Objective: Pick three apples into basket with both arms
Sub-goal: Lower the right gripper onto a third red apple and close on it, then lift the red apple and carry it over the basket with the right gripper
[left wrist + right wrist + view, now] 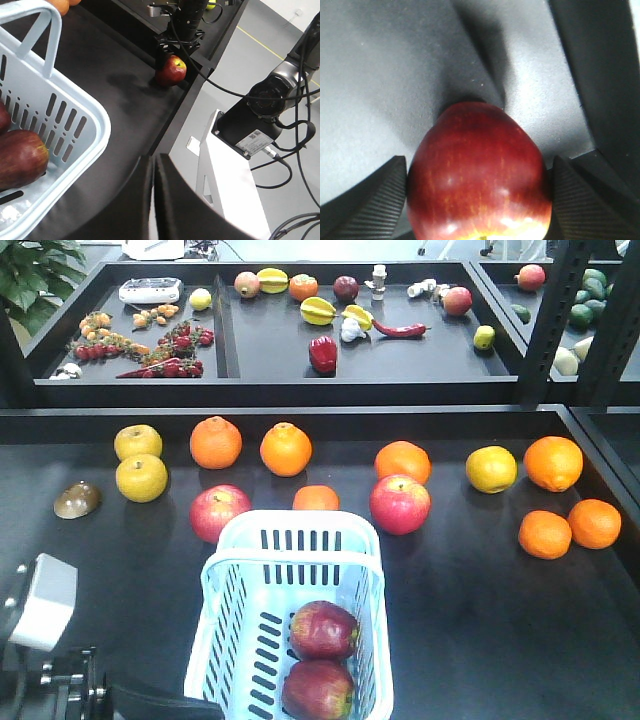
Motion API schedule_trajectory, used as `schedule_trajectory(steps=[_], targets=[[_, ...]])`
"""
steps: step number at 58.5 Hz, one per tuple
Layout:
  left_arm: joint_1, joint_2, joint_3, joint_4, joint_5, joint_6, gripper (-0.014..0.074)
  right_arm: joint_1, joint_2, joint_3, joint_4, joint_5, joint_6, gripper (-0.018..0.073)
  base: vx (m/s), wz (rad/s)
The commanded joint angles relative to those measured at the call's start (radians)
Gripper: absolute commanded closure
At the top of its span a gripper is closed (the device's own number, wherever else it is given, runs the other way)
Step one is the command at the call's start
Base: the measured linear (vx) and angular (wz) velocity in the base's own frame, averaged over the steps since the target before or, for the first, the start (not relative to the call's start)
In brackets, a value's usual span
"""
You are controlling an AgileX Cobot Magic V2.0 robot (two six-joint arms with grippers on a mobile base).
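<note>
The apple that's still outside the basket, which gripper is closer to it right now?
Right. The right gripper has its fingers on both sides of the apple. The left gripper is shut, apart from it, beside the basket.

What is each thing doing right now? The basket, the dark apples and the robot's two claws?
basket: upright on the table, holding two apples.
two apples: lying inside the basket, side by side.
third apple: outside the basket, pinched by the right gripper, moving along with it.
right gripper: shut on the third apple.
left gripper: shut, holding nothing.
</note>
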Motion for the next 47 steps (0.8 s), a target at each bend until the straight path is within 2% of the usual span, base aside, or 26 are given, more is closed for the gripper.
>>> schedule_trajectory(steps=[1,6,12,24,36,41,47], targets=[[0.000,-0.013,-0.029,0.018,0.000,-0.003,0.0602,-0.005,-0.090,-0.010,0.070,0.029,-0.059,0.0499,0.00,0.00],[0.000,-0.013,-0.029,0.018,0.007,-0.003,0.0602,-0.003,-0.160,-0.013,0.127,0.028,-0.101,0.0575,0.00,0.00],[0.000,-0.013,-0.029,0.018,0.022,-0.003,0.0602,-0.002,-0.241,-0.023,0.229,0.039,-0.185,0.0569,0.00,0.00],[0.000,-0.013,-0.029,0.018,0.032,-0.003,0.0602,-0.002,-0.431,-0.024,0.561,0.066,-0.420,0.0565,0.00,0.00],[0.000,-0.013,-0.029,0.018,0.032,-0.003,0.0602,-0.001,-0.612,-0.020,0.926,0.192,-0.679,0.0564,0.00,0.00],[0.000,-0.013,-0.029,0.018,0.032,-0.003,0.0602,0.037,-0.681,-0.019,1.011,0.250,-0.728,0.0564,0.00,0.00],[0.000,-0.013,-0.029,0.018,0.032,-0.003,0.0602,0.157,-0.759,-0.019,1.036,0.276,-0.713,0.0564,0.00,0.00]])
